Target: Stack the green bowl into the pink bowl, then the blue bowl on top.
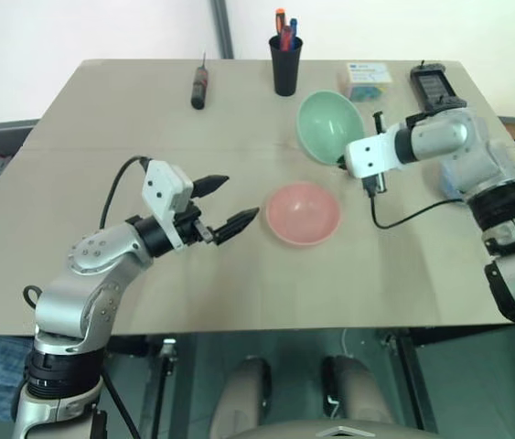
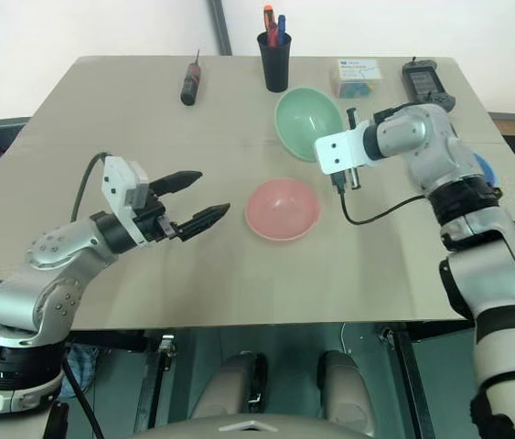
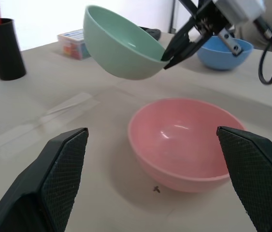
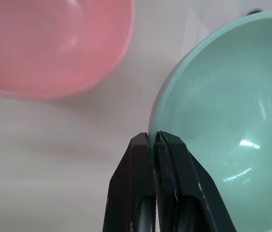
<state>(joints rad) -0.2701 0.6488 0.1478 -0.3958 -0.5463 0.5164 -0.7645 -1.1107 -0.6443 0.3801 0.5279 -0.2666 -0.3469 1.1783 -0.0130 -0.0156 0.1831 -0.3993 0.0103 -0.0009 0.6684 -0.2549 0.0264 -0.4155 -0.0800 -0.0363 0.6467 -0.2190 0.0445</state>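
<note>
Your right pincer point(image 4: 156, 140) is pinching the rim of the small mint-green plastic bowl point(image 1: 328, 125), tilting it in the air behind the salmon-pink plastic bowl point(image 1: 302, 213) at frame centre; your left pincer point(image 1: 223, 205) is gaping wide, holding nothing.

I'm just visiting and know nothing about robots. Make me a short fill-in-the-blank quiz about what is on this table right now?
1. The right claw is shut on the rim of the ____ bowl.
2. The pink bowl sits on the table with ____ inside it.
3. The left claw is ____ and holds nothing.
4. The black cup holds ____.

Missing words: green; nothing; open; pens
</note>
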